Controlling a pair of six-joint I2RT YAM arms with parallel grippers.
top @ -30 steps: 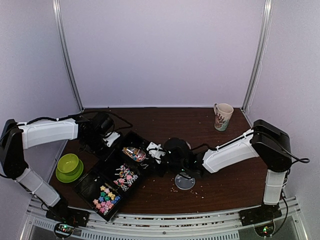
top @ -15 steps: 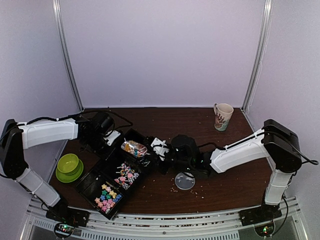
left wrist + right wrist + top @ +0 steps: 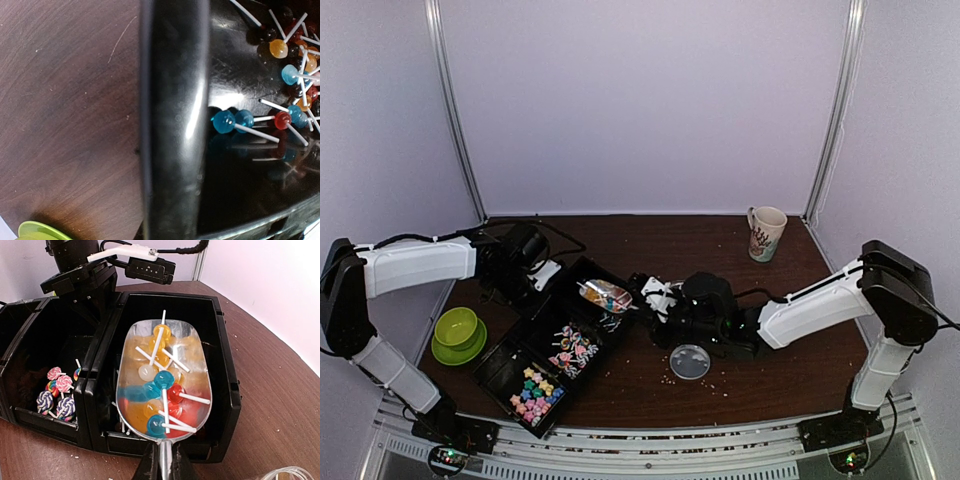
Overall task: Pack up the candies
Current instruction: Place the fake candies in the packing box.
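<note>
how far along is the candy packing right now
Done: little, the clear dish looks empty. In hand: the right tool grips a scoop full of lollipops above the far bin of the tray, while the left tool pinches its rim. Left: empty that scoop, then likely the swirl pops and star sweets.

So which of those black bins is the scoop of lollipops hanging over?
The far end bin, under the scoop; its neighbour holds swirl lollipops, the nearest bin pastel sweets.
</note>
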